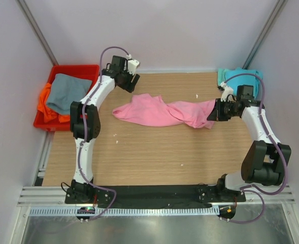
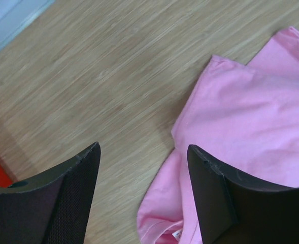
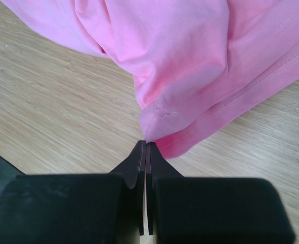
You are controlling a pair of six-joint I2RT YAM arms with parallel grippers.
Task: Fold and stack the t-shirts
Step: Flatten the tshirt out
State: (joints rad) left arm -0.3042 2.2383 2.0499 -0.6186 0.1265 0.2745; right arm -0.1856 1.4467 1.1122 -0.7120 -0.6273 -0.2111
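Spreading seems the step in hand: pink t-shirt point(image 1: 159, 112) lies crumpled mid-frame, right gripper point(image 3: 145, 148) clamped tight on its right edge, left gripper point(image 2: 143, 147) wide open and empty near its upper-left end, which it likely must grasp next.

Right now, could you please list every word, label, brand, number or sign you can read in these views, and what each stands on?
No text can be read in any view.
Hem of the pink t-shirt: a small stitched mark, a star-like motif, not letters.
Neck of the same shirt: a white label, too small and blurred to read.
Red bin: no print visible.
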